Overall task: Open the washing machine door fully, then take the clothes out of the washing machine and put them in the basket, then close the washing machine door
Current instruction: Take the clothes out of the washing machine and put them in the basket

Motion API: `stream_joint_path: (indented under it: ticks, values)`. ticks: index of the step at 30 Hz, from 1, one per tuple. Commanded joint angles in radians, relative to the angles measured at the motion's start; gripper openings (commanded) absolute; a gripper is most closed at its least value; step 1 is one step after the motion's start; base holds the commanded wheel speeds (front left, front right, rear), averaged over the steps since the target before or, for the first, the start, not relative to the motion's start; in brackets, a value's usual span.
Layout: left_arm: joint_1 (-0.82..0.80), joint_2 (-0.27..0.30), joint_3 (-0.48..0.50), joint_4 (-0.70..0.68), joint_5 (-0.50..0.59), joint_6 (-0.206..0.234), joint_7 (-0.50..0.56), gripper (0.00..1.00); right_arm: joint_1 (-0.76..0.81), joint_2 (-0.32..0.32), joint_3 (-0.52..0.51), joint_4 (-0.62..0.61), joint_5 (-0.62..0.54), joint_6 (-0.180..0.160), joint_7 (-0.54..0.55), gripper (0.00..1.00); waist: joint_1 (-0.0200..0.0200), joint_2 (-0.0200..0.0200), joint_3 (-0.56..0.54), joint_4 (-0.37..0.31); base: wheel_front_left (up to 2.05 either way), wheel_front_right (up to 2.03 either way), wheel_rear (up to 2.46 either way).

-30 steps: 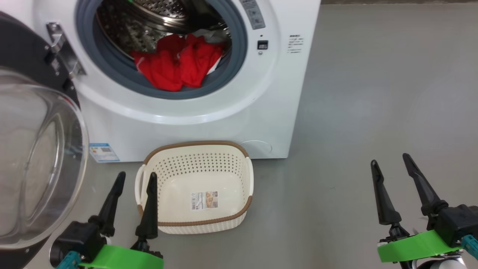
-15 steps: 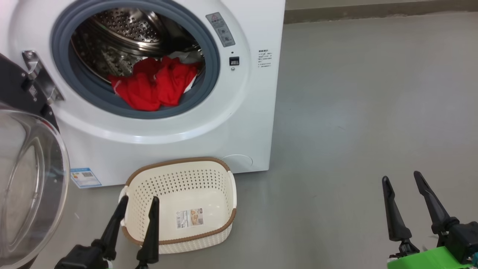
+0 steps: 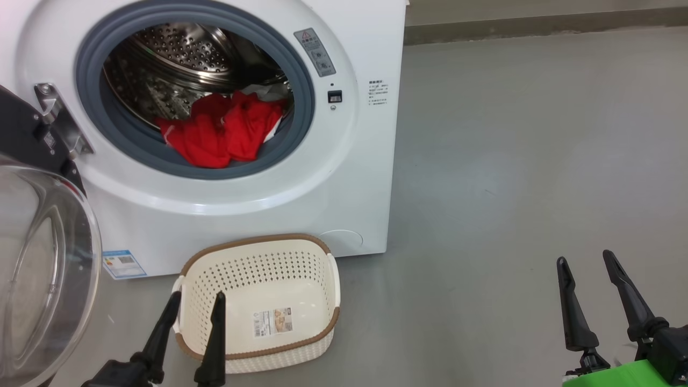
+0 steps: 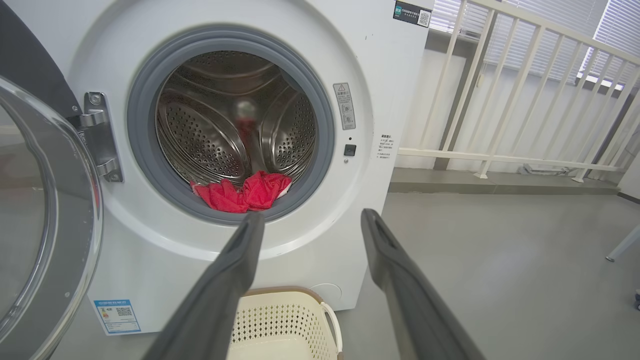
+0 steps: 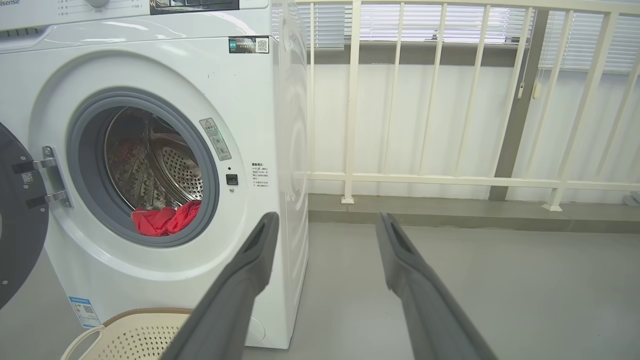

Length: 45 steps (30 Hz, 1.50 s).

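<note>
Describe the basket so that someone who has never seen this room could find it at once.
Start at the white front-loading washing machine with its door standing open. On the grey floor right in front of its base stands the basket: cream perforated plastic, brown woven-look rim, empty but for a paper label on its bottom.

This looks like a bare laundry corner in a utility room or enclosed balcony. A big white front-loading washing machine (image 5: 165,150) stands on a smooth grey concrete-like floor (image 3: 537,161). Past the machine's right side, a cream metal railing (image 5: 450,178) of upright bars runs along a low grey kerb (image 5: 450,212), with a white wall (image 5: 370,125) and slatted window blinds (image 5: 380,25) beyond. A small cream perforated plastic basket (image 3: 258,269) sits on the floor just before the machine.
</note>
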Motion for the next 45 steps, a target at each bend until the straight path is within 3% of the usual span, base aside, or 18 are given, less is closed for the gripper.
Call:
stream_joint_path:
  ticks: [1, 16, 36, 45]
  values:
    - [-0.021, 0.014, 0.029, -0.027, 0.007, 0.011, 0.000, 1.00, -0.019, -0.015, 0.021, -0.028, 0.004, 0.006, -0.006, 1.00, 0.0000, -0.0001, 0.000, 0.004, 0.83, -0.83, 0.00]
    - [-0.019, 0.027, 0.009, -0.051, 0.005, 0.006, 0.003, 1.00, -0.012, -0.015, 0.024, -0.027, 0.011, 0.006, -0.006, 1.00, 0.0000, -0.0001, -0.005, 0.018, 1.06, -1.13, 0.06]
    - [-0.026, 0.014, -0.002, -0.066, -0.002, 0.048, 0.007, 1.00, -0.023, -0.015, 0.036, -0.025, 0.015, 0.006, -0.006, 1.00, 0.0000, -0.0001, 0.012, 0.013, 0.02, -0.02, 0.00]
    - [-0.054, 0.005, -0.003, -0.070, -0.013, 0.059, 0.002, 1.00, -0.046, -0.015, 0.042, -0.042, 0.018, 0.006, -0.006, 1.00, 0.0000, -0.0001, 0.081, 0.019, 0.00, 0.00, 0.00]
